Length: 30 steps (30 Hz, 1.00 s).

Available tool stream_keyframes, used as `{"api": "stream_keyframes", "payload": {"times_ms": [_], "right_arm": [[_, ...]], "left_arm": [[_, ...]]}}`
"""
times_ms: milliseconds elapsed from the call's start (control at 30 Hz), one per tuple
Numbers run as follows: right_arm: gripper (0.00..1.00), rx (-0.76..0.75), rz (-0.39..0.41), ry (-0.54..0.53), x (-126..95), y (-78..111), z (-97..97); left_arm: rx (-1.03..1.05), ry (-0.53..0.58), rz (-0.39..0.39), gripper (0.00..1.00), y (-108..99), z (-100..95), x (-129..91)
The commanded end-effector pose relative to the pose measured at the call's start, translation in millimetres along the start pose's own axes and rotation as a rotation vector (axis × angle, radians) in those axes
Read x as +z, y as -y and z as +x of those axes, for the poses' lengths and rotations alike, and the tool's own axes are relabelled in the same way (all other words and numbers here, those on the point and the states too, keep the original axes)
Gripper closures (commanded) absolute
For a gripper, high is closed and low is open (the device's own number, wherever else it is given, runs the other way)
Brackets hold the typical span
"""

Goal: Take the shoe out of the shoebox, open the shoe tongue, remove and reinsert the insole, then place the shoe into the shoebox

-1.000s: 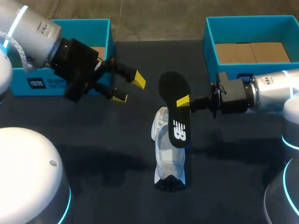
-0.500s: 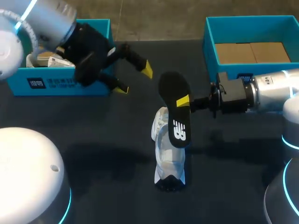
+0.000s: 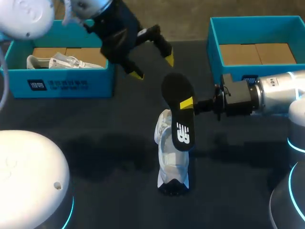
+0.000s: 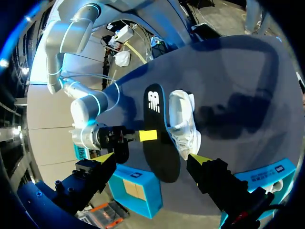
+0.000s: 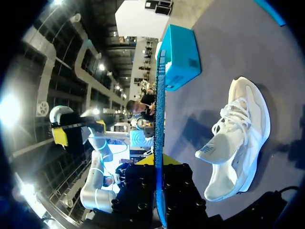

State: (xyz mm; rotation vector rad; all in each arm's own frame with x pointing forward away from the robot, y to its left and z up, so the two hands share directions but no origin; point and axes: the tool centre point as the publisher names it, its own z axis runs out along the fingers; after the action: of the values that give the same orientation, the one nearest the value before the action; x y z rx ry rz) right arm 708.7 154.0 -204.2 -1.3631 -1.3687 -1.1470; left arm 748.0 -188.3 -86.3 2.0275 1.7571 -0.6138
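Two shoeboxes (image 3: 62,85) (image 3: 213,45), two white shoes (image 3: 171,162) (image 3: 57,61), one insole (image 3: 177,109), two hands (image 3: 153,67) (image 3: 187,104).

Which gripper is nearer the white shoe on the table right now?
Right. The right gripper, shut on the black insole, is close by the white shoe's far end; the left gripper hangs open farther back, near the left shoebox.

Left arm (image 3: 114,24) swings up and across the table, its open fingers (image 3: 167,59) leaving the left shoebox (image 3: 66,85) and arriving behind the insole (image 3: 178,109); the box's white shoe (image 3: 57,62) comes into view.
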Motion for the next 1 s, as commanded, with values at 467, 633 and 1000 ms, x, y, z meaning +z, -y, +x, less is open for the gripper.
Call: {"api": "stream_keyframes", "payload": {"times_ms": [467,633,1000], "right_arm": [[1.0,-0.001,-0.002,-0.001,1,0.6,-0.6],[1.0,-0.001,-0.002,-0.001,1,0.6,-0.6],[1.0,-0.001,-0.002,-0.001,1,0.6,-0.6]], "left_arm": [[0.041,-0.543,0.111,0.0,-29,-25.9,-3],[0.051,-0.601,0.098,0.0,-30,-32.2,0],[0.044,-0.658,0.123,0.0,-35,-41.0,4]]}}
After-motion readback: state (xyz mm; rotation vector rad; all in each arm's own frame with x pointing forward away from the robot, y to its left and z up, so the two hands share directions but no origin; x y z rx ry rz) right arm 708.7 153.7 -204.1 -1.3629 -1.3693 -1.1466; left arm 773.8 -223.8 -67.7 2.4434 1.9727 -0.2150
